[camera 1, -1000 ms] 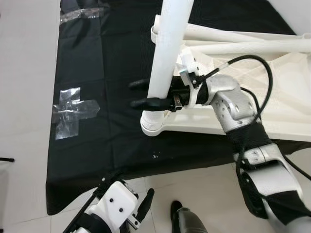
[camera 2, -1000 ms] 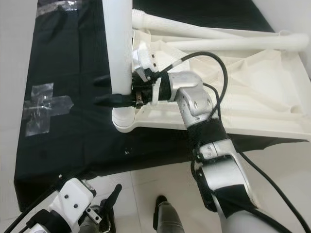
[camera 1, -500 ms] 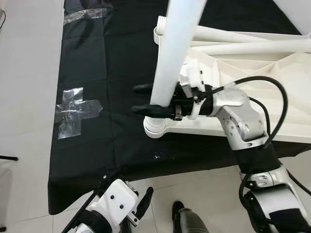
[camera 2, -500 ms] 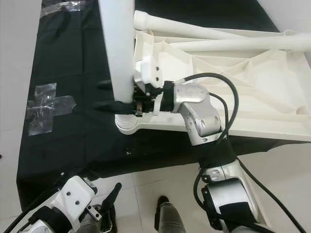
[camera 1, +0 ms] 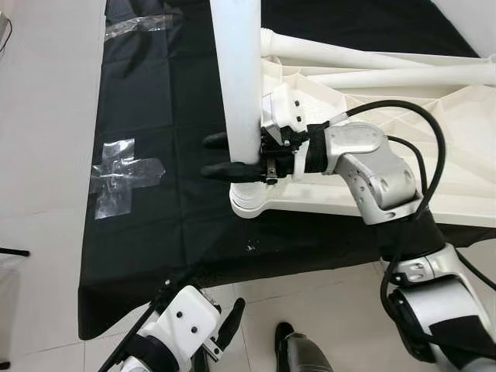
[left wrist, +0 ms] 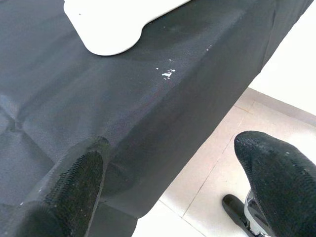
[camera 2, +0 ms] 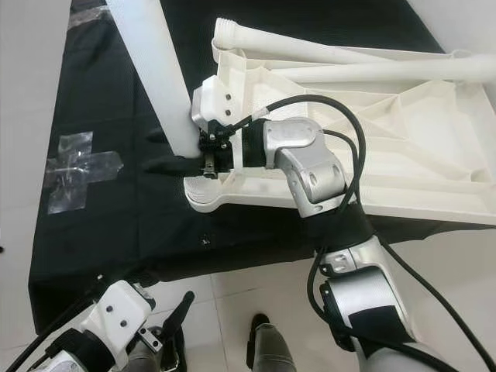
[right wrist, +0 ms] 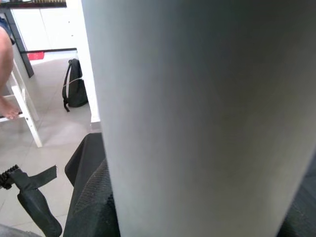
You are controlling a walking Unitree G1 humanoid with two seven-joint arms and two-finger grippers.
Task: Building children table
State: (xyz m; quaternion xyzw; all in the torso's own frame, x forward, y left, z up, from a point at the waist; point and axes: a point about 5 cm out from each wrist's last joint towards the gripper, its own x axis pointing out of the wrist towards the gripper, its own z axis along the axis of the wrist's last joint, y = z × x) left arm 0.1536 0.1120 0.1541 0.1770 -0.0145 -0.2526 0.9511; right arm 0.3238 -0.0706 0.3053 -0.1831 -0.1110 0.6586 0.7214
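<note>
My right gripper (camera 1: 208, 156) is shut on a thick white table leg (camera 1: 239, 77) near its lower end. The leg stands almost upright, leaning slightly to my left. Its lower end hangs just above the round corner socket (camera 1: 248, 204) of the upturned white tabletop (camera 1: 465, 139). In the right wrist view the leg (right wrist: 197, 98) is very close between the black fingers. Two more white legs (camera 1: 349, 57) lie across the tabletop's far side. My left gripper (left wrist: 173, 182) is open and hangs low by the front edge of the black cloth.
The tabletop rests on a black cloth (camera 1: 155, 116) covering a low surface, with a clear tape cross (camera 1: 120, 174) at the left. Pale floor tiles (camera 1: 39, 116) surround it. A dark foot (camera 1: 298, 353) shows below. A backpack (right wrist: 74, 89) and a person's bare foot (right wrist: 7, 106) are farther off.
The right gripper has swung the top of the leg to the left, from a rightward lean to nearly upright. The left arm has not moved.
</note>
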